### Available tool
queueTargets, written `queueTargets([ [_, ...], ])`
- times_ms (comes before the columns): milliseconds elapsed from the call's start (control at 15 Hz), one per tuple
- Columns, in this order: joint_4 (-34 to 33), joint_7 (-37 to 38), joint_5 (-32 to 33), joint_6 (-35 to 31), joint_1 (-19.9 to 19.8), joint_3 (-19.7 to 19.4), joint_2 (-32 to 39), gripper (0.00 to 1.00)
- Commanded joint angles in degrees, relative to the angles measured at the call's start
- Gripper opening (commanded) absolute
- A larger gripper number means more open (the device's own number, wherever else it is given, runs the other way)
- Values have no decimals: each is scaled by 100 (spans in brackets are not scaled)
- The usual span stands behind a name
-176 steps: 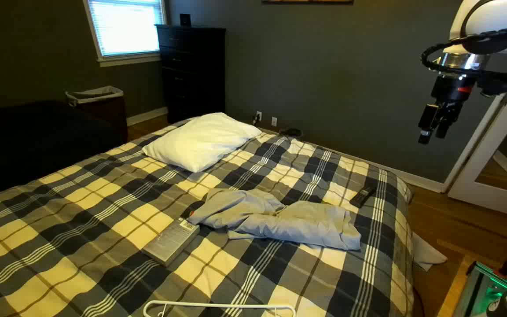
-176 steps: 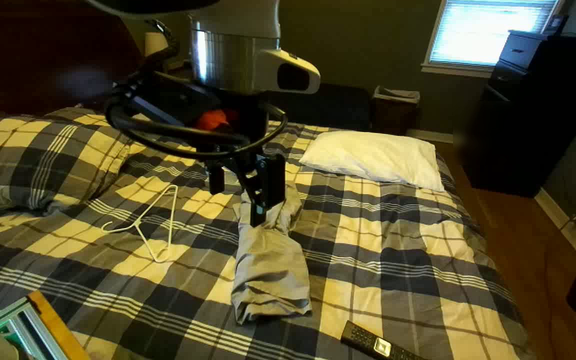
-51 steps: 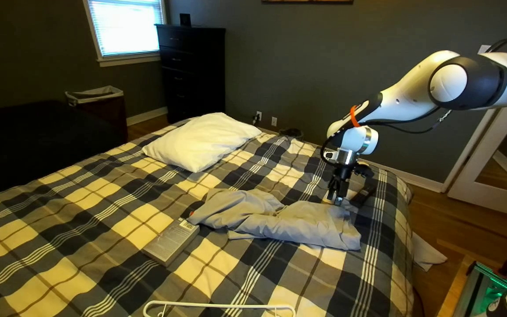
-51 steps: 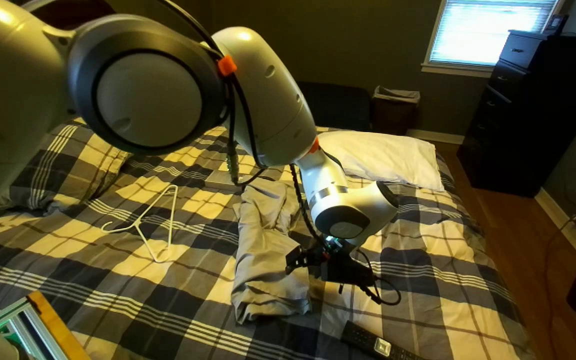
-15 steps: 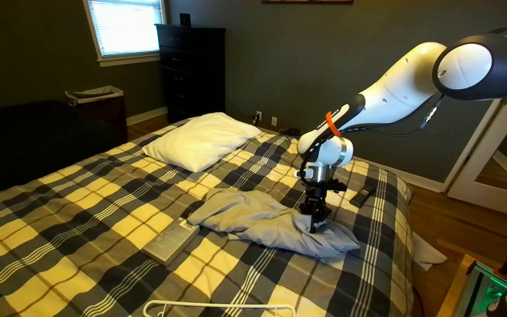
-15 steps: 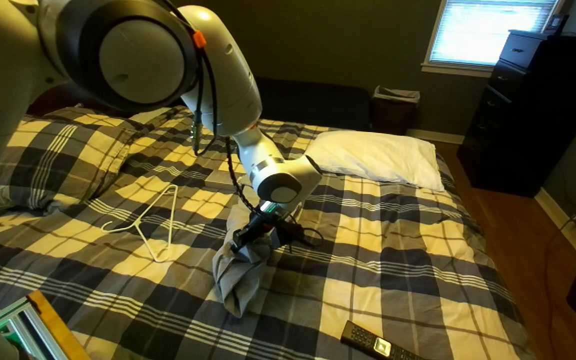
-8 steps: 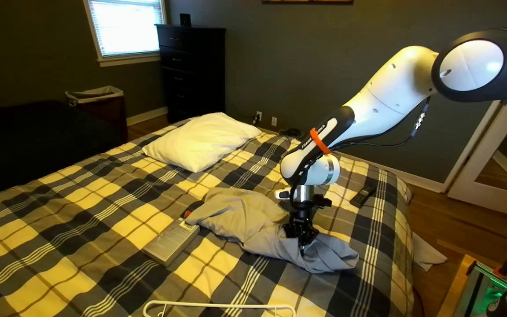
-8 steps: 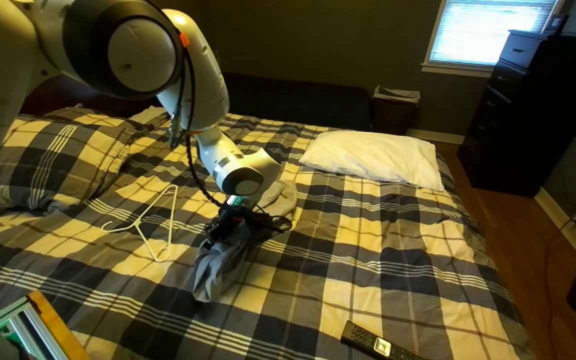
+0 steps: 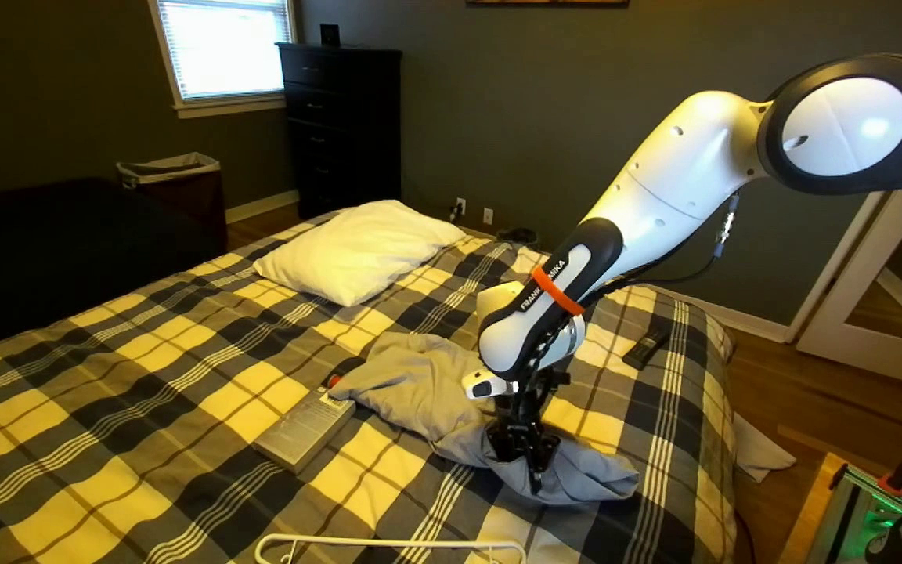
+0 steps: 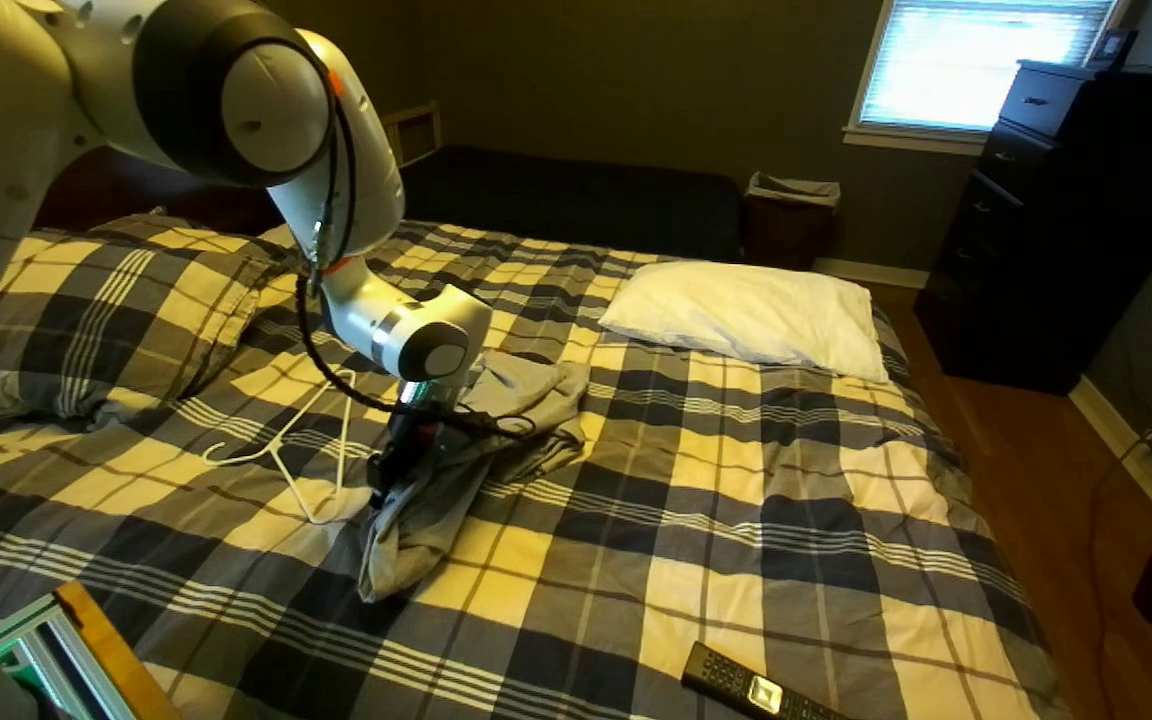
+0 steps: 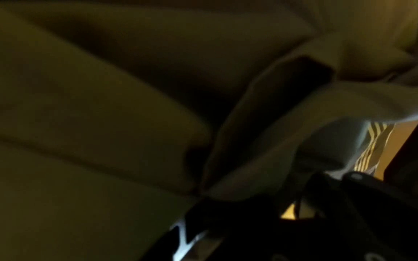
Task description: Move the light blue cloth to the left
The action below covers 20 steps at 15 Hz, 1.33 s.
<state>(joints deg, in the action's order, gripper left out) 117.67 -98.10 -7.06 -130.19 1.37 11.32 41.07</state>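
Observation:
The light blue cloth point(image 9: 420, 384), greyish in this light, lies rumpled on the plaid bed in both exterior views. My gripper point(image 9: 528, 470) points down into its nearer part, where the folds bunch around the fingers. In an exterior view the same gripper point(image 10: 376, 488) sits low at the cloth's point(image 10: 531, 400) left side, close to a white hanger. Dark folds of cloth point(image 11: 85, 127) fill most of the wrist view and press up against the gripper point(image 11: 256, 199). The fingertips are too dark and covered to show whether they still pinch the fabric.
The white hanger point(image 10: 341, 450) lies just left of the gripper. A grey flat box point(image 9: 306, 429) rests beside the cloth's far end. Behind is a white pillow point(image 9: 357, 251). A black remote point(image 9: 645, 347) lies near the bed's edge.
Over the last second my gripper has moved toward the hanger side, dragging the cloth's nearer end along. Earlier, the arm came down from above onto the cloth. Box, pillow and remote stayed put.

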Motion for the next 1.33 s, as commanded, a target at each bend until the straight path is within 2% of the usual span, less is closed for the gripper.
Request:
queueTargets([
  [0,206,97,152,-419,-174,35,-333,57],
  [67,496,28,31,-799,-332,81,-694,64],
  [267,1090,-229,-399,-1281,-863,306,-1560,88],
  [400,1353,-497,-921,-1451,-1254,431,-2111,99],
  [533,1472,-916,-1629,-1401,-1618,417,-2625,100],
  [733,1032,-1370,-2463,-1167,-1881,-87,-2841,100],
  [800,723,-1196,-2427,-1191,-1868,-379,-2662,100],
  [867,1028,-1149,-2259,-1247,-1556,-321,-2826,100],
  [1067,775,-1172,-2337,-1204,-1722,-615,-2784,100],
  [1133,732,-826,-2624,-1713,-1633,-563,-2516,100],
  [1267,170,-540,-3150,-1790,-1623,-481,-1970,100],
])
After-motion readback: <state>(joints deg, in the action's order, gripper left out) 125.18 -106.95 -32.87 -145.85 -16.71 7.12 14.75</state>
